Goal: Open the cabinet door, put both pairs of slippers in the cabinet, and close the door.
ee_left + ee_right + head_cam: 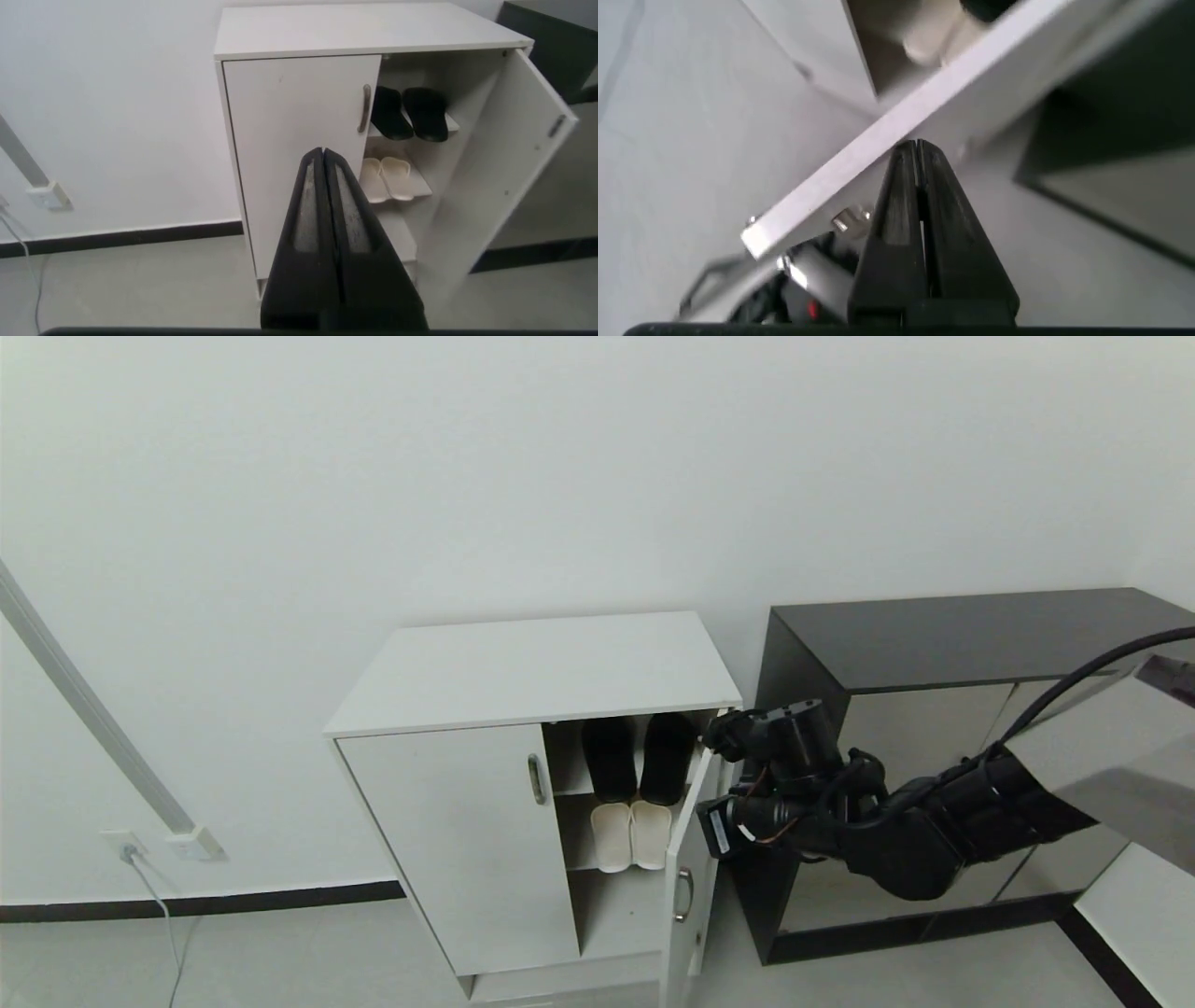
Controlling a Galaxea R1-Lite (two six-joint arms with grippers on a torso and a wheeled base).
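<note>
The white cabinet [523, 672] stands against the wall, its left door [467, 840] closed and its right door [686, 859] swung out. Black slippers [639, 756] lie on the upper shelf and white slippers [630, 835] on the shelf below. My right gripper [724, 728] is shut and empty, and its tips [920, 145] rest against the outer side of the open door [990, 75] near its top. My left gripper [322, 154] is shut on nothing, held in front of the closed door [299, 140]. Both pairs, black [411, 110] and white [392, 177], are seen past it.
A black cabinet with mirrored fronts [952, 635] stands right next to the open door, behind my right arm. A wall socket with a cable [126, 847] and a slanted conduit [84, 709] are at the left. Bare floor lies in front.
</note>
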